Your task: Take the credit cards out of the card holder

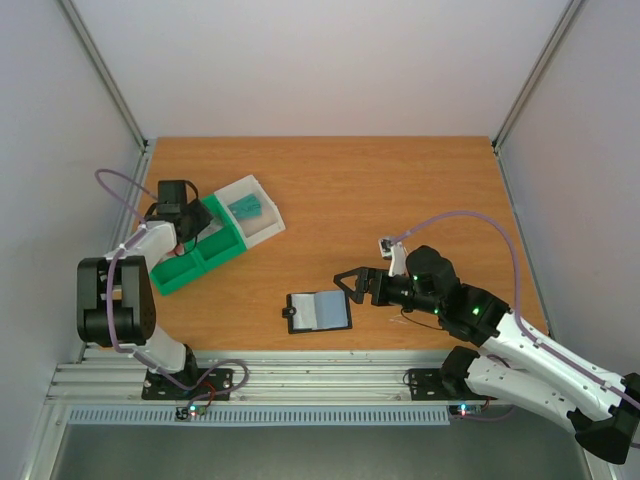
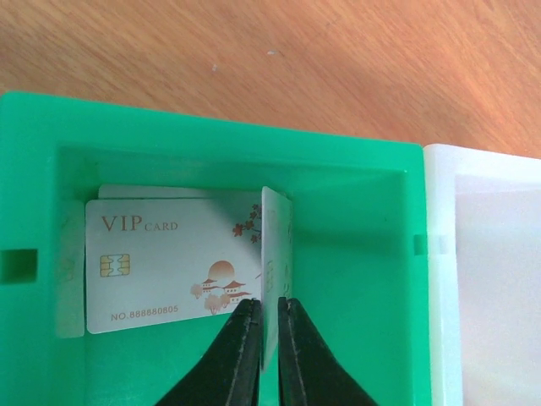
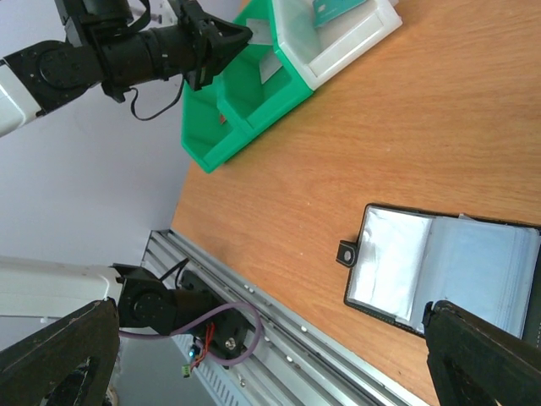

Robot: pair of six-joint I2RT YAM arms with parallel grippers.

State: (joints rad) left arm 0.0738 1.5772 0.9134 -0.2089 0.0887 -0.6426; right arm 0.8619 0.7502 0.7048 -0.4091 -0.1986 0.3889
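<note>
Green plastic fills my left wrist view: the green compartment (image 2: 355, 178) of the sorting tray (image 1: 165, 283), with its white compartment (image 2: 490, 254) adjoining on the right. Of the credit cards, 3 show in the green compartment. A white VIP card (image 2: 161, 262) with a gold chip and a small pagoda print lies flat on the floor. The pale edge of a second card (image 2: 169, 191) peeks out from beneath its far side. An upright card (image 2: 275, 245), white and standing on edge, sits between the fingers of my left gripper (image 2: 269, 304). Those fingers stand narrow, 1 on each face of the card, letting it go. In the top view, 1 teal card (image 1: 245, 208) lies flat in the white compartment.

The card holder (image 1: 320, 312) lies open and flat on the wooden table (image 1: 400, 190), near the front edge and well apart from the tray. It has a black border, a little black tab (image 3: 347, 253) on its left edge and 2 panels inside, the left one whitish and clear, the right one greyish-blue. I cannot tell whether anything sits in the sleeves.

My right gripper (image 1: 345, 288) hangs just beside the holder's right upper corner, its jaws spread wide and holding nothing.
</note>
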